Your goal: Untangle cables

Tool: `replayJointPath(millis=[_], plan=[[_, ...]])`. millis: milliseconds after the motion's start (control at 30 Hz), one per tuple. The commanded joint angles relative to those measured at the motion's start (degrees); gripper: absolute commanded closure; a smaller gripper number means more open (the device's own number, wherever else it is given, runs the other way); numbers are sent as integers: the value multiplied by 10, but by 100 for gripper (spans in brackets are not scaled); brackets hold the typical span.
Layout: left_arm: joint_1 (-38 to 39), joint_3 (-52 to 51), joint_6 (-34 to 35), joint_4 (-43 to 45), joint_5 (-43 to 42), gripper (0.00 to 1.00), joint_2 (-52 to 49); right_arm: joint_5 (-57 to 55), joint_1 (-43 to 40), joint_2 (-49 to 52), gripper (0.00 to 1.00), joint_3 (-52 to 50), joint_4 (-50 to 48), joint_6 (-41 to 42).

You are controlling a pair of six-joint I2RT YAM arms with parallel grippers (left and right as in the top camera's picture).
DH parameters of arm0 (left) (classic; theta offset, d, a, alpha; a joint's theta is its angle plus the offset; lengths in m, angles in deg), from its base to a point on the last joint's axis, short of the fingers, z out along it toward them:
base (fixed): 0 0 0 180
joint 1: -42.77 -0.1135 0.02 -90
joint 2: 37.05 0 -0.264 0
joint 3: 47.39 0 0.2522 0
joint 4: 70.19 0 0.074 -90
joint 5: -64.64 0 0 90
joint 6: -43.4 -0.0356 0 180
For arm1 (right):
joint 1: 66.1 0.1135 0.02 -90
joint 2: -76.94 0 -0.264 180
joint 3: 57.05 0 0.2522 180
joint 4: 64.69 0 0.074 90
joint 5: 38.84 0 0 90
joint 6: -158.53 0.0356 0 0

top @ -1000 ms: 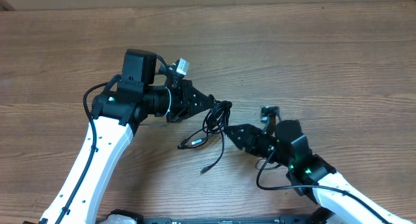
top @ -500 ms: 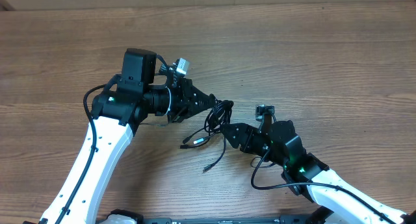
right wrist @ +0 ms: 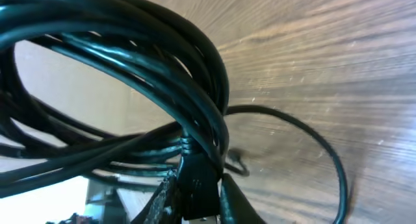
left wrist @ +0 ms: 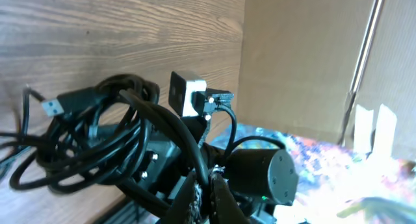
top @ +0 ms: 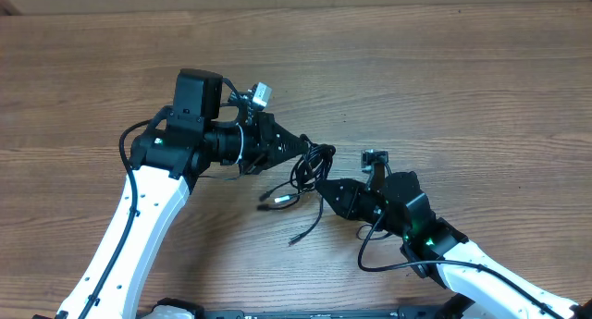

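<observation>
Cables [top: 313,163] bunched above bench [top: 462,79], left pincer [top: 302,150] clenched on the tangle from 9 o'clock, right pincer [top: 324,188] clenched on it from 5 o'clock.

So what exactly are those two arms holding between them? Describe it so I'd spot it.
Above the wooden table, find where the left gripper and right gripper nearly meet. Bunched between them are the cables: thin black loops with loose plug ends trailing toward the arms' bases, about as thick as the wires fixed to the arms.
</observation>
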Motion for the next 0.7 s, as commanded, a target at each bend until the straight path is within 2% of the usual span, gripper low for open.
replayJointPath(millis=[0, 333, 500, 567, 667], plan=[[2, 9, -106, 1, 7, 96, 10, 47, 2, -1, 90, 0, -7, 2], [2, 9, -199, -24, 30, 96, 10, 155, 2, -1, 93, 0, -85, 78], [2, 9, -239, -34, 31, 96, 10, 175, 2, -1, 91, 0, -80, 106], [2, 9, -242, -35, 52, 96, 10, 179, 2, -1, 91, 0, -70, 108], [2, 9, -242, -46, 146, 96, 10, 182, 2, 0, 93, 0, -45, 126]])
